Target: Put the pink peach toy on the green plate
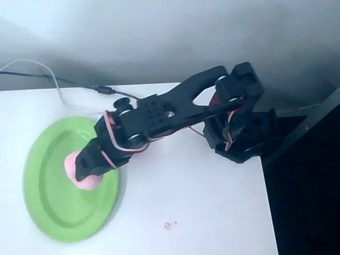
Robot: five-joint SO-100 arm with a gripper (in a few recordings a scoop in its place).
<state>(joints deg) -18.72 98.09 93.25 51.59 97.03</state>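
one view: overhead, arm reaching from right to left over a white table (202, 212)
table: white, right edge drops to dark floor; small red mark (169, 225) near the front, can't tell what it is
arm: black (175, 109), base at right, stretched out over the plate's right side
plate: green (53, 186), oval, at left on the table; right rim partly under the arm
cables: white and dark leads (64, 85) run along the back edge behind the plate
claw: (85, 169) over the plate's inner right part, seems closed around the peach, but the fingers are hidden by the claw body, so grip state is a judgement
peach: pink (90, 183), shows on both sides of the claw, over the plate; can't tell if it rests on the plate or hangs above it
risk: if released while still high, the round peach may roll toward the near rim and off the right side; opening too fast could flick it
risk 2: claw pressing down could tip or slide the light plate
hidden: fingertips, peach crease
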